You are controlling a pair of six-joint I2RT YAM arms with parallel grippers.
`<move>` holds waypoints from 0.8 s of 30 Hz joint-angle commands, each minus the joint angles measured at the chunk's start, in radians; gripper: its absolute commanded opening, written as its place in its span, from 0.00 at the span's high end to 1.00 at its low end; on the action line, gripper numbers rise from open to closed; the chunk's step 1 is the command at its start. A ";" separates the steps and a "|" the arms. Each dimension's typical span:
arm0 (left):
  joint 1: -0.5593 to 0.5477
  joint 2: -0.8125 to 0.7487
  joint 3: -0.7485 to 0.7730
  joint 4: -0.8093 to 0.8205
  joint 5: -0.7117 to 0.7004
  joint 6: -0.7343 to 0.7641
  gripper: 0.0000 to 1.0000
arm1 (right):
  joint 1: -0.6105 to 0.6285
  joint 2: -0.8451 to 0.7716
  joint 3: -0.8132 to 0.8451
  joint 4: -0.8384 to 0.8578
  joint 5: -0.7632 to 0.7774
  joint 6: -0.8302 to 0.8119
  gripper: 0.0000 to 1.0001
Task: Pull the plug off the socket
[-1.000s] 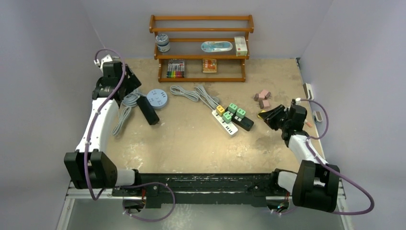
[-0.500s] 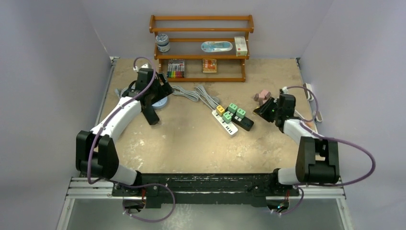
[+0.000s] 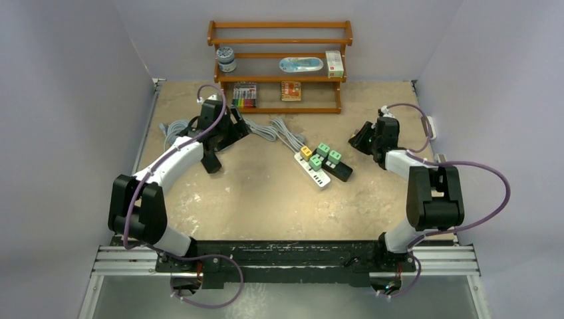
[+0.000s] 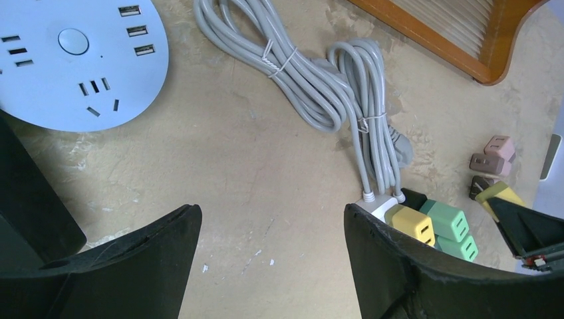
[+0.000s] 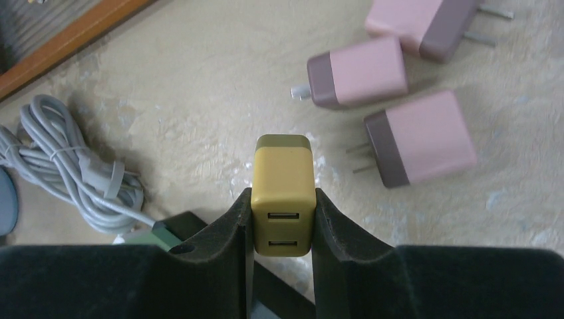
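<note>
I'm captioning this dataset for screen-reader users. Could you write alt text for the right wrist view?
The right gripper is shut on a yellow charger whose two USB ports face the camera, over the beige table. Three pink chargers lie loose at the upper right, and a bundled grey cable lies at the left.

From above and behind the arm bases we look steeply down on the whole table point(image 3: 266, 193), with the wooden shelf point(image 3: 279, 41) at twelve o'clock. Our left wrist camera sits low and near, facing about three o'clock. Our right wrist camera sits nearer still, the yellow plug point(image 5: 282, 193) just before its lens, facing roughly nine o'clock. Both wrist views share the grey cable coil point(image 4: 312, 86) and a corner of the shelf.
</note>
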 commanded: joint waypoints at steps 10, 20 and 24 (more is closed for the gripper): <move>0.004 0.024 -0.010 0.021 0.018 0.022 0.23 | 0.139 0.174 0.077 0.102 0.000 -0.050 1.00; 0.005 0.059 -0.082 0.091 0.062 -0.026 0.23 | 0.323 0.253 0.152 0.098 -0.060 -0.004 1.00; 0.004 0.070 -0.091 0.098 0.065 -0.026 0.24 | 0.405 0.295 0.223 0.087 -0.094 0.007 1.00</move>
